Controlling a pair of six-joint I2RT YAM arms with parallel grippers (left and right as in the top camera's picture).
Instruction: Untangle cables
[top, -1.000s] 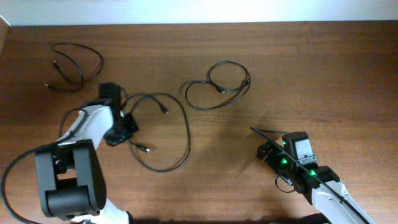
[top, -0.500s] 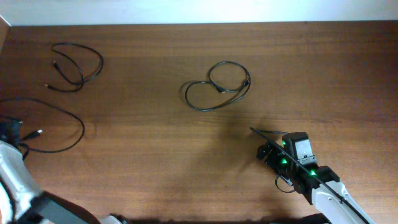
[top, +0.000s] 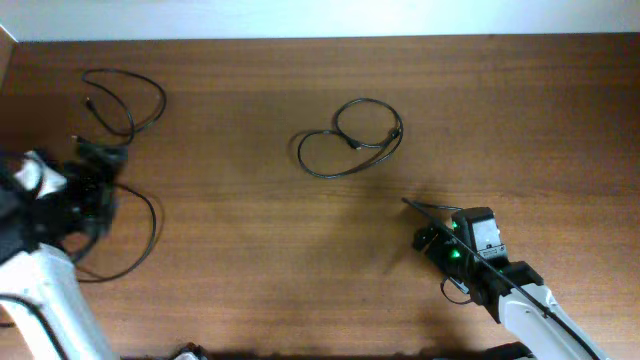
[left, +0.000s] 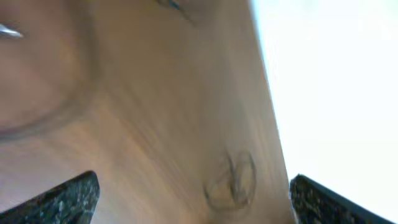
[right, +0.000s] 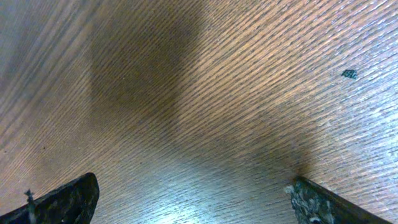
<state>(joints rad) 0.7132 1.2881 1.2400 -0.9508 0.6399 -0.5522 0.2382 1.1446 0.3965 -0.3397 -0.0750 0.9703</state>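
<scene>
Three thin black cables lie apart on the wooden table. One cable is coiled at the far left. Another cable forms a double loop at the centre. The third cable curves in a wide arc at the left edge, just right of my left gripper. The left gripper is open and holds nothing; its view is blurred, with a faint cable loop ahead. My right gripper rests at the lower right, with a thin black cable running across it. The right gripper is open over bare wood.
A pale wall runs along the table's far edge. The right arm's body with green lights reaches in from the bottom right corner. The left arm's white link comes in from the bottom left.
My left arm pulled one cable from the middle-left of the table out to the left edge. Its jaws were shut and now stand open, and the cable lies loose. The right arm has not moved.
</scene>
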